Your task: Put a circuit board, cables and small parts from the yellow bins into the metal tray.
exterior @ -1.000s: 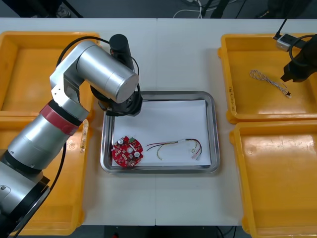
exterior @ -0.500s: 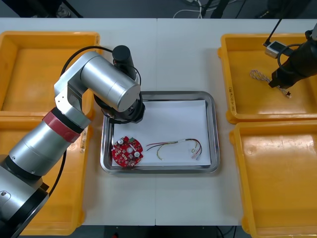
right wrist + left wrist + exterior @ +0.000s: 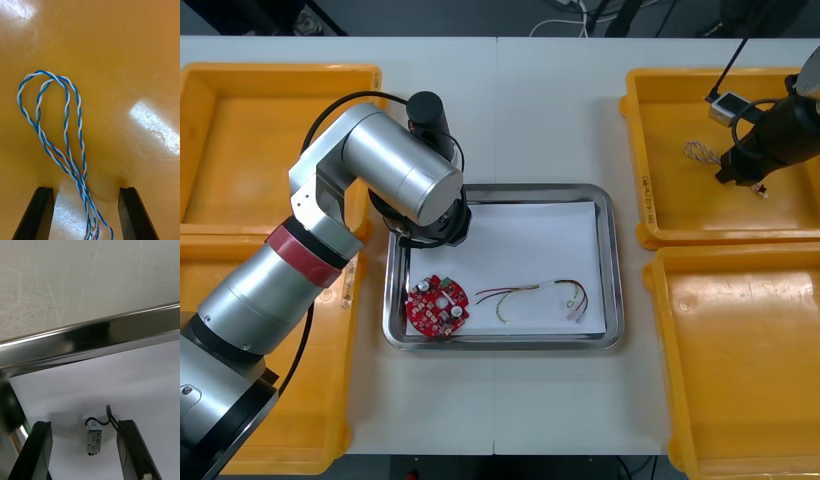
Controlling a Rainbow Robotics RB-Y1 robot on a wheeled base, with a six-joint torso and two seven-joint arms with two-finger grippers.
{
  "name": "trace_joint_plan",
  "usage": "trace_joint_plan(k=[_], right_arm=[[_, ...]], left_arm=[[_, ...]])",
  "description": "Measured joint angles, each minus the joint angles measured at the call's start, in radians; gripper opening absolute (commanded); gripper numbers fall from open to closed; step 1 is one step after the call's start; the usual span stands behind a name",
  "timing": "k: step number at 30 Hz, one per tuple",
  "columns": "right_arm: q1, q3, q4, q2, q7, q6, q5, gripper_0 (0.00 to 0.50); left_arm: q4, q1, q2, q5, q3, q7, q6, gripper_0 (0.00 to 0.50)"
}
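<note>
Yellow bins [image 3: 280, 68] flank a light bench [image 3: 540, 110], w/ a metal tray [image 3: 610, 262] btwn them, white paper inside. The right end effector [image 3: 85, 192] is down in the far right yellow bin [image 3: 635, 150]. Its fingers are apart, straddling a twisted blue and white cable [image 3: 65, 123]. The strands run together btwn the fingers & the loop fans out beyond the tips on the bin floor. Nothing is gripped yet.

The left end effector [image 3: 83, 424] hangs over the tray's far left corner, fingers also apart, nothing clamped. A small metal part [image 3: 93, 440] lies on the paper btwn them, its black lead curling close to one finger. Also in the tray are a round red circuit board [image 3: 437, 305] at the near left & a red and yellow cable [image 3: 540, 296] beside it, not touching it.

Step in hand, I'd judge: grabbing the blue and white cable. To do it well:
- centre so all strands sit btwn the pads
- go low enough to pinch them rather than skate over them
- close firmly, then lift straight up til the loop clears the bin wall
- cross to bare paper in the tray

The left arm should rise straight so the lead doesn't snag.

Writing: none I can read. Marks on the small part's face are too small to make out.
</note>
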Motion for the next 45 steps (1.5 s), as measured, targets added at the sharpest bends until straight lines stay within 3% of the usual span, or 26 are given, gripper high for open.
trace_joint_plan(k=[4, 5, 6, 7, 24, 29, 36, 45], right_arm=[[-0.005, 0.0, 0.015, 0.0, 0.001, -0.011, -0.006, 0.243], [-0.006, 0.0, 0.017, 0.0, 0.002, -0.013, -0.007, 0.15], [-0.007, 0.0, 0.018, 0.0, 0.006, -0.014, -0.007, 0.15], [-0.008, 0.0, 0.019, 0.0, 0.013, -0.015, -0.007, 0.0], [-0.009, 0.0, -0.003, 0.0, 0.057, 0.002, -0.005, 0.0], [-0.009, 0.0, -0.113, 0.0, 0.057, 0.136, 0.072, 0.0], [-0.009, -0.044, -0.25, 0.0, 0.057, 0.313, 0.163, 0.0], [-0.009, -0.162, -0.361, 0.0, 0.057, 0.527, 0.202, 0.0]], left_arm=[[0.0, 0.0, 0.001, 0.0, 0.0, 0.0, 0.0, 0.5], [0.0, 0.0, 0.002, 0.0, 0.0, 0.0, 0.0, 0.5], [0.0, 0.0, 0.003, 0.0, 0.0, 0.0, 0.0, 0.5], [-0.001, 0.0, 0.004, 0.0, 0.0, 0.0, 0.0, 0.5], [-0.25, 0.0, 0.056, 0.069, 0.11, 0.0, 0.271, 0.5], [-0.284, 0.0, 0.079, 0.113, 0.196, 0.0, 0.339, 0.5], [-0.285, -0.001, 0.11, 0.122, 0.307, -0.027, 0.342, 0.5], [-0.2, -0.021, 0.159, 0.124, 0.393, -0.266, 0.343, 0.5]])
